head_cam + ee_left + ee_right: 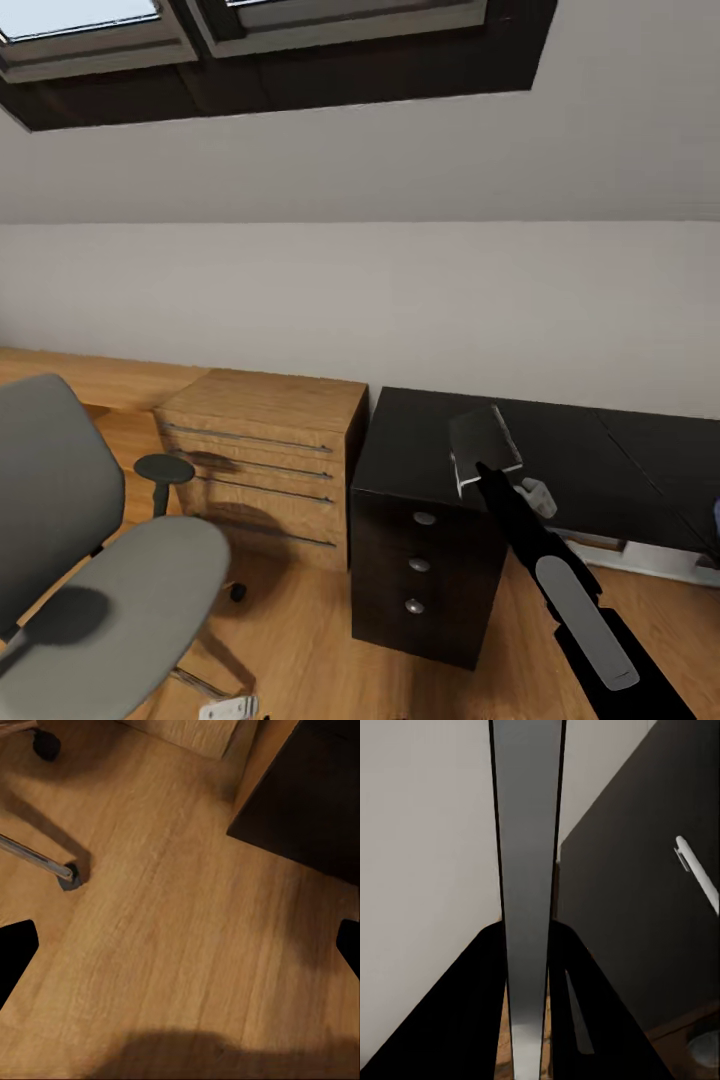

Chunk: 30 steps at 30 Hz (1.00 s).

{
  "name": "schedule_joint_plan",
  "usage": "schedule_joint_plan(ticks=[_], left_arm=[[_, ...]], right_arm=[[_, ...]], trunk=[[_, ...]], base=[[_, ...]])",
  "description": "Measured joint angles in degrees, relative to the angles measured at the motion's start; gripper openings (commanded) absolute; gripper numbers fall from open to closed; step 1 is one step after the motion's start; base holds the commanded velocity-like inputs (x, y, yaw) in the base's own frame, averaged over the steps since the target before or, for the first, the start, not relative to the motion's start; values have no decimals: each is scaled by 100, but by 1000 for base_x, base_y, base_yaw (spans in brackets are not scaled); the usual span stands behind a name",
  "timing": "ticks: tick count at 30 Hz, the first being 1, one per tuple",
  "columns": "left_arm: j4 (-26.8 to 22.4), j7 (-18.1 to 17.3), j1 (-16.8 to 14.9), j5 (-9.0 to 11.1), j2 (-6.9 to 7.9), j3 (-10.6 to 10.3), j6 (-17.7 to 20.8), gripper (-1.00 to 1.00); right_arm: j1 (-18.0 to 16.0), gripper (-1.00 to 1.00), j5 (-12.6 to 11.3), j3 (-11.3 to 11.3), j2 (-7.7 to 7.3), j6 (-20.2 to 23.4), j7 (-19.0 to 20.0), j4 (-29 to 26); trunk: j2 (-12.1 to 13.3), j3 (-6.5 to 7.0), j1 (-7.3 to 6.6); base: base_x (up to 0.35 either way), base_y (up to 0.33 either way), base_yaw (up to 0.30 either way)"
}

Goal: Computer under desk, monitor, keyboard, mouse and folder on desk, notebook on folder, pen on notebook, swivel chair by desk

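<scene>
Clamped in the right gripper (484, 470): the notebook (484, 438), a thin grey rectangle, held up above the near end of the desk (590, 470) and clear of its glossy black top. Seen edge-on from the right wrist camera as a long grey strip (526, 855) running straight out past the fingers (472, 1005), one dark finger pressed against each face. Standing on edge in that grasp, most of the cover reaching beyond the fingertips toward the pale wall.

Beyond and to one side of those fingers, resting on the desk's black top: the pen (696, 874), a short white stick, well apart from the notebook and untouched.

Below the held notebook, at the desk's end: a dark drawer unit (425, 580) with three round silver knobs. Just beside that, against the wall: a light-wood chest of drawers (262, 460).

Left gripper (180, 949) pointed down at the wood-plank floor (172, 967), fingers (16, 952) spread wide apart with nothing between them but bare boards. Ahead of those fingertips: a chrome leg and castor (69, 876) of the swivel chair (110, 570), and farther off the dark corner of the drawer unit.

Swivel chair near the chest of drawers, grey seat bare, black armrest beside the tall back, well away from the right fingers and the notebook.

Overhead: dark-framed skylights (270, 40) in the sloped ceiling.
</scene>
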Motion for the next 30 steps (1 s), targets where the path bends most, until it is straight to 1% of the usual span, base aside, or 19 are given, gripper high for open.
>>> schedule_joint_plan(ticks=[2, 4, 7, 9, 14, 15, 26, 30], left_arm=[[99, 5, 1, -14, 3, 9, -60, 100], [170, 14, 2, -20, 6, 32, -247, 100], [218, 20, 2, -14, 8, 40, -413, 100], [248, 24, 2, -12, 5, 43, -461, 100], [288, 24, 2, -10, 2, 45, -525, 100], [295, 26, 2, -9, 2, 46, -536, 100], [304, 31, 2, -9, 2, 59, -541, 100], [307, 32, 2, -9, -4, 118, -541, 100]], right_arm=[[1, -100, 5, 6, 0, -4, 1, 1], [1, -100, 8, 8, 0, -7, 1, 8], [3, -100, 7, 5, -5, -7, 1, 12], [5, -100, 5, 5, -8, -6, 3, 13], [11, -100, 8, 0, -17, -5, 15, 14], [69, -100, 9, -10, -29, -7, 26, -6], [154, -100, 5, -21, -35, -3, 32, 12], [158, -100, -6, -42, -35, 0, 33, 75]], trunk=[[0, 0, 0], [0, 0, 0], [0, 0, 0], [0, 0, 0], [0, 0, 0], [0, 0, 0], [0, 0, 0], [0, 0, 0]], base=[[0, 0, -300], [0, 0, -300], [0, 0, -300], [0, 0, -300], [0, 0, -300], [0, 0, -300], [0, 0, -300], [0, 0, -300]])
